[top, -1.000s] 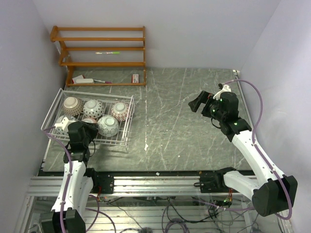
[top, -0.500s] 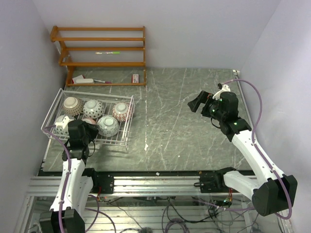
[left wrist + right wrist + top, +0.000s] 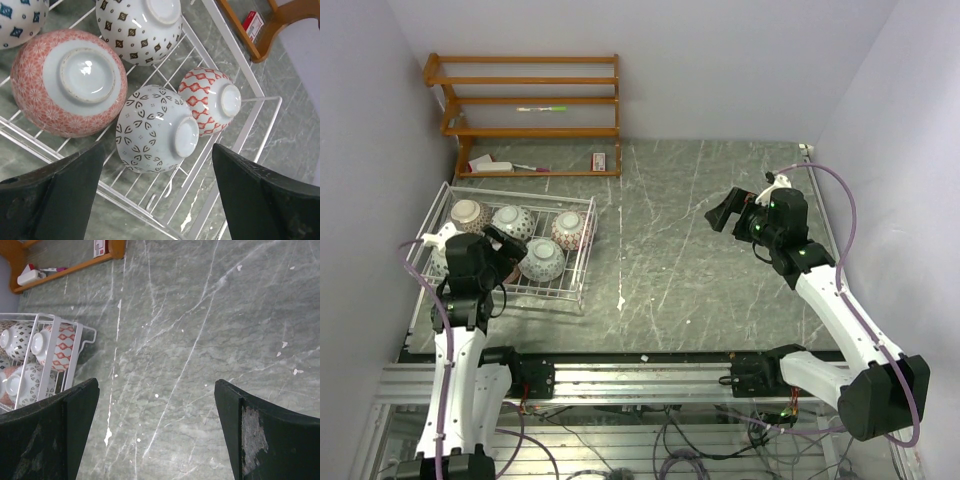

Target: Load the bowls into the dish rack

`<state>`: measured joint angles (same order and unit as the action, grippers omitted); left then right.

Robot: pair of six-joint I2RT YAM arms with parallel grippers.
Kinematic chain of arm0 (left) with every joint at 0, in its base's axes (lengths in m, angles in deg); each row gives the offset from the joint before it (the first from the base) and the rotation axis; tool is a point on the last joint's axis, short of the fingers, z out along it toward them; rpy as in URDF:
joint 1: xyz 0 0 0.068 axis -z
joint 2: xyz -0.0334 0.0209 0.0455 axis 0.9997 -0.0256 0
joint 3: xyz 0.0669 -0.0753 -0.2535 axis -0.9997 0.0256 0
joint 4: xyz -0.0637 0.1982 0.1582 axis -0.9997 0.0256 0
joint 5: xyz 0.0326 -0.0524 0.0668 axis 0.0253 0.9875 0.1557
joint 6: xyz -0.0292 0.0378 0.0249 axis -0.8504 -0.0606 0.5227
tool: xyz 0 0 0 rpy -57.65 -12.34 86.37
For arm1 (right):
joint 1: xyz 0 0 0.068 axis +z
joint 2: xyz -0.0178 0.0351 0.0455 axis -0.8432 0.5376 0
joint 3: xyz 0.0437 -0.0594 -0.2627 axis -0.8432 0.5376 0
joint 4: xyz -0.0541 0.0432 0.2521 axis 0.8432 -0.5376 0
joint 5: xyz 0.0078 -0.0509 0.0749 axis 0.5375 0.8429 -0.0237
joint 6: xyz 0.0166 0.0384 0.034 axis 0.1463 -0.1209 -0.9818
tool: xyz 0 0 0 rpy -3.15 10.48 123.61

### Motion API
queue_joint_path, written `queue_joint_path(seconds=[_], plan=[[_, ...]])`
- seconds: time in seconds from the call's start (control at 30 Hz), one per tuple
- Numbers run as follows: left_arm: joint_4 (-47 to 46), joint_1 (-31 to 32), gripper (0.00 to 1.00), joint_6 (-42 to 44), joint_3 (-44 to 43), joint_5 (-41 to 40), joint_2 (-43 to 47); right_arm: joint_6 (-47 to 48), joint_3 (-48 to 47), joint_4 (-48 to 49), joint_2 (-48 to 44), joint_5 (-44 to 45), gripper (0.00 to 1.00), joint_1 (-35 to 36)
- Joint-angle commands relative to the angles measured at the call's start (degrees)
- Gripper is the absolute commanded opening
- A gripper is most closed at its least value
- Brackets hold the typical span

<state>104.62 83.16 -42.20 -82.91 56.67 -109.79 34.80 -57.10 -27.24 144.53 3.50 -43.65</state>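
Observation:
The white wire dish rack (image 3: 578, 290) stands at the table's left. Several bowls lie upside down in it. In the left wrist view a pink-red bowl (image 3: 70, 82), a black-and-white bowl (image 3: 150, 130), a red-diamond bowl (image 3: 207, 100), a brown-dotted bowl (image 3: 135, 25) and a blue one (image 3: 20, 20) rest on the wires (image 3: 250, 125). My left gripper (image 3: 157, 150) (image 3: 508, 243) hangs open above the rack's near row, holding nothing. Over bare table at the right, my right gripper (image 3: 156, 384) (image 3: 725, 212) is open and empty.
An orange-brown wooden shelf (image 3: 530, 100) with a few small items stands against the back wall, behind the rack. Walls close in on the left and right. The grey marble tabletop (image 3: 700, 260) stretches between the rack and the right arm.
My left gripper has opened wide, let go of a bowl in the rack's near row and drawn up and back from it. The right arm has not moved.

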Motion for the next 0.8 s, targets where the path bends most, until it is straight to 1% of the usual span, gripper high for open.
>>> queue_joint_path(seconds=[0.0, 0.1, 0.2, 0.27, 0.37, 0.4, 0.53, 0.67, 0.77], plan=[[0.7, 0.4, 0.99, 6.2, -2.5, 2.5, -2.8, 0.1, -1.3, 0.8, 0.2, -1.1, 1.00, -0.3], [-0.3, 0.7, 0.99, 7.6, -3.3, 3.9, -5.7, -0.1, -1.1, 0.7, 0.1, -1.6, 1.00, -0.3], [-0.6, 2.7, 0.99, 8.3, -4.9, 1.4, -7.4, -0.3, -0.7, 0.7, -0.3, -1.5, 1.00, -0.3], [-0.1, 5.4, 0.99, 8.8, -7.1, -3.0, -8.9, -0.5, -0.4, 0.6, -0.5, -1.4, 1.00, -0.3], [0.5, 12.8, 0.99, 8.0, -11.2, -10.3, -12.6, -0.7, 0.0, 0.8, -0.7, -1.7, 1.00, -0.3], [0.4, 16.4, 0.99, 7.6, -12.2, -12.8, -13.5, -0.7, 0.0, 0.7, -0.6, -1.7, 1.00, -0.3], [0.4, 25.5, 0.99, 6.4, -14.6, -21.7, -17.9, -0.5, 0.2, 0.2, -1.1, -1.5, 1.00, -0.3], [1.7, 31.2, 0.99, 5.2, -16.4, -28.8, -23.2, 0.1, 0.1, -0.5, -1.3, -0.9, 1.00, -0.3], [3.6, 33.8, 0.99, 4.1, -17.4, -34.0, -24.8, 0.6, 0.2, -0.8, -1.3, -0.5, 1.00, -0.3]])
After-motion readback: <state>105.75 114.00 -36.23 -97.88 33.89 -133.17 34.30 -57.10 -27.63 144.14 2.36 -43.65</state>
